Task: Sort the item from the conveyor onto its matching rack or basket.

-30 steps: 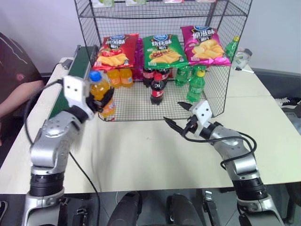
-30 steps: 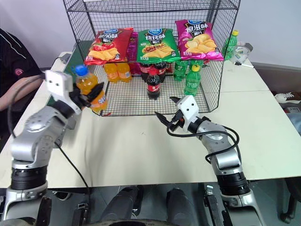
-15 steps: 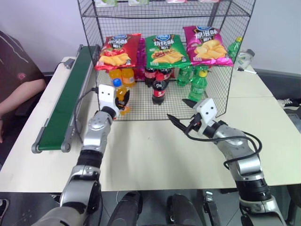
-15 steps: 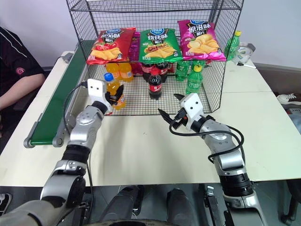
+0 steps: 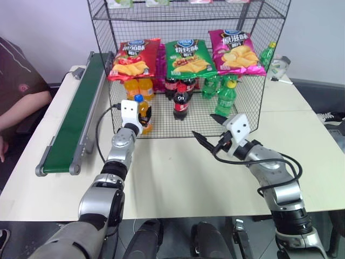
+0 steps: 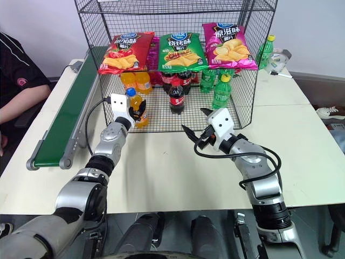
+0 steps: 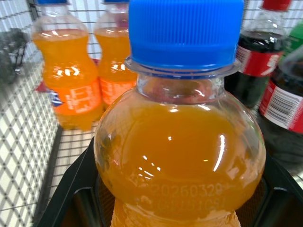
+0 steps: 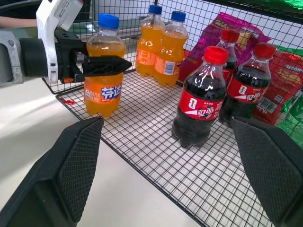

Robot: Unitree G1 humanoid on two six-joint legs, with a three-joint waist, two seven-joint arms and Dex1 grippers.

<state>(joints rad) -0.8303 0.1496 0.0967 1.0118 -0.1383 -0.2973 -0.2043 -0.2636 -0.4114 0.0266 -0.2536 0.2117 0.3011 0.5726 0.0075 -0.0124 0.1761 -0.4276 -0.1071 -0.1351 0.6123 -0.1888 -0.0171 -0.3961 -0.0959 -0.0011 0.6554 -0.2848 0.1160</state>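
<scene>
Carried forward from beside the conveyor [image 5: 75, 124], the orange soda bottle [image 8: 103, 75] now stands on the rack [image 6: 161, 116]'s wire-mesh floor, near left corner, left gripper [image 8: 102, 64] jaws clamped on its rounded clear plastic shoulder. Two matching orange bottles [image 8: 161, 45] and red-capped cola bottles [image 8: 201, 97] stand farther inside. Right gripper [image 5: 209, 125] jaws spread wide, empty.
</scene>
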